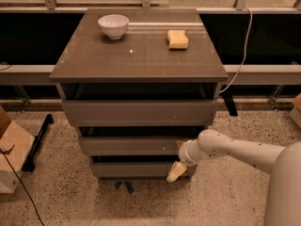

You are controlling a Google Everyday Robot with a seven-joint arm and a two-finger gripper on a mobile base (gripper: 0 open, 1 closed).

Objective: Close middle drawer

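The middle drawer [131, 145] is the second grey-brown flat front of the cabinet. It sits almost flush under the taller top front [138, 112], with a thin dark gap above it. The lowest front [134, 169] shows below it. My gripper [177, 171] is on the white arm that reaches in from the right. It hangs at the cabinet's right front, just below the right end of the middle drawer's front and before the lowest front.
A white bowl [113, 26] and a yellow sponge [178, 39] lie on the cabinet top [141, 55]. A cardboard box [11, 154] and a black bar [37, 140] lie on the floor at left. A cable [242, 51] hangs at right.
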